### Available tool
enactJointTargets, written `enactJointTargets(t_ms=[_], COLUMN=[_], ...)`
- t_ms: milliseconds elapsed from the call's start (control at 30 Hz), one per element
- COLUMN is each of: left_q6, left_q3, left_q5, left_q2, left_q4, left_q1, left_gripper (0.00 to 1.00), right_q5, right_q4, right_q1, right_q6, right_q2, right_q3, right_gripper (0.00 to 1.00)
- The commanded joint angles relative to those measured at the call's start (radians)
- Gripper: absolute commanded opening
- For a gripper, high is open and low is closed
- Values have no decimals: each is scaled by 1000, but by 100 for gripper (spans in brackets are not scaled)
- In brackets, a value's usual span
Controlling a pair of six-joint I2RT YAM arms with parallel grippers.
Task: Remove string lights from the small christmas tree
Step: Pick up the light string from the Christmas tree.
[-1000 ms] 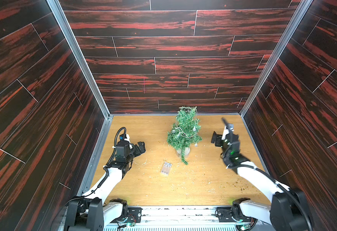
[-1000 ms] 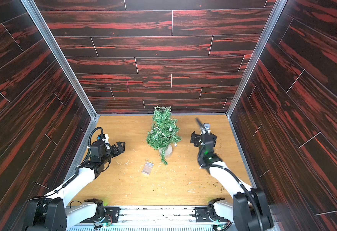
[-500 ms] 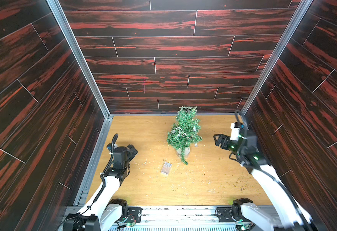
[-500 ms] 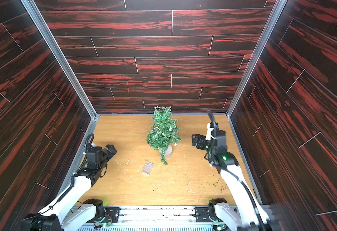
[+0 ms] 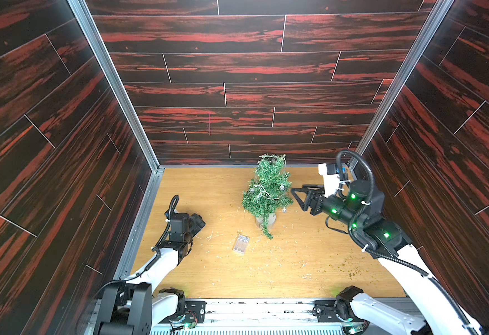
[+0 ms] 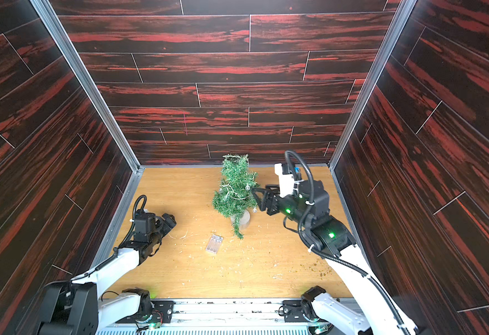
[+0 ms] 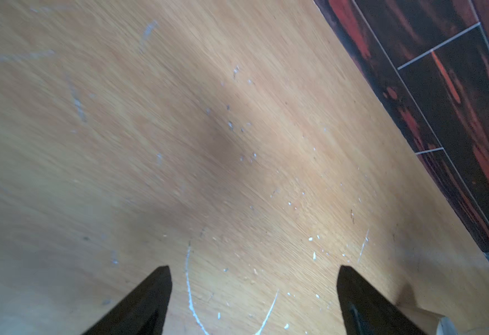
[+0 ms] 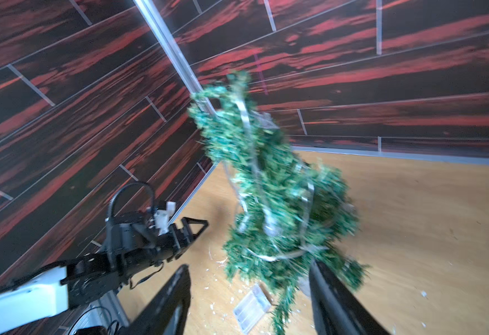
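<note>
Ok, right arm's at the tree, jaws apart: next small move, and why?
Probably ease the right gripper forward onto the nearest loop of the string lights and close. Its jaws stand open and empty just beside the small christmas tree, the wire is wound round the branches, and the battery box lies loose on the table.

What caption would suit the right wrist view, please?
Open right gripper faces small green bristly tree wrapped in silvery string lights.

One small christmas tree (image 5: pixel 266 203). One set of string lights (image 5: pixel 260 190) on it, with one battery box (image 5: pixel 241 244) near the tree's base. Two grippers flank the tree: left gripper (image 5: pixel 199 222) and right gripper (image 5: pixel 297 193). Pale scraps (image 5: pixel 210 234) lie around the tree, too many to count.
</note>
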Motion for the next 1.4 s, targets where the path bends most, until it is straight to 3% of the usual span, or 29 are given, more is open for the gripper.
enactJointTargets(t_ms=[0, 433, 700, 933, 1100, 1167, 1367], left_q6=[-6, 4, 5, 6, 8, 8, 7], left_q3=[27, 34, 35, 35, 34, 34, 34], left_q5=[30, 26, 31, 30, 31, 31, 32], left_q2=[6, 3, 0, -1, -4, -6, -11], left_q4=[36, 29, 28, 28, 29, 29, 27], left_q1=[-2, -3, -3, -3, -3, -3, -2], left_gripper=[92, 92, 91, 91, 91, 90, 90], right_q5=[27, 81, 104, 95, 88, 90, 107], right_q4=[2, 81, 83, 95, 93, 92, 81], right_q1=[18, 28, 28, 28, 28, 28, 28], right_q6=[-19, -35, -41, -56, -62, -64, -69], right_q2=[51, 197, 210, 246, 273, 277, 277], right_q3=[29, 112, 128, 154, 183, 187, 187], right_gripper=[67, 59, 55, 43, 43, 39, 15])
